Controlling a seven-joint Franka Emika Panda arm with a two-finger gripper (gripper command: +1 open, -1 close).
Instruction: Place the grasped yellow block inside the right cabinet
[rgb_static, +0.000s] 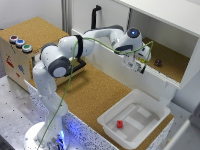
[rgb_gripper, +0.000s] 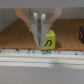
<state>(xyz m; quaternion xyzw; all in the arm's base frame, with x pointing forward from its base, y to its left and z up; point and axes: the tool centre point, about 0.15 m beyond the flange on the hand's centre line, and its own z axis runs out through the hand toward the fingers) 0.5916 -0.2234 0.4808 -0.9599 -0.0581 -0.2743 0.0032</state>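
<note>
Cork box with buttons (rgb_static: 17, 47) at the exterior view's left, white tray (rgb_static: 134, 120) with red cube (rgb_static: 120, 124) lower centre. Your gripper (rgb_static: 139, 65) hangs at the right cabinet (rgb_static: 170, 55) opening, fingers shut on nothing beside the yellow block (rgb_gripper: 49, 39). Cork floor lies directly ahead, past the sill; small dark object (rgb_static: 158, 63) sits deeper inside.

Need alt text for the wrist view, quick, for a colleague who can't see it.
The gripper is shut on nothing beside the yellow block, above the cork-brown floor of the right cabinet. A small dark object sits at the picture's edge.
</note>
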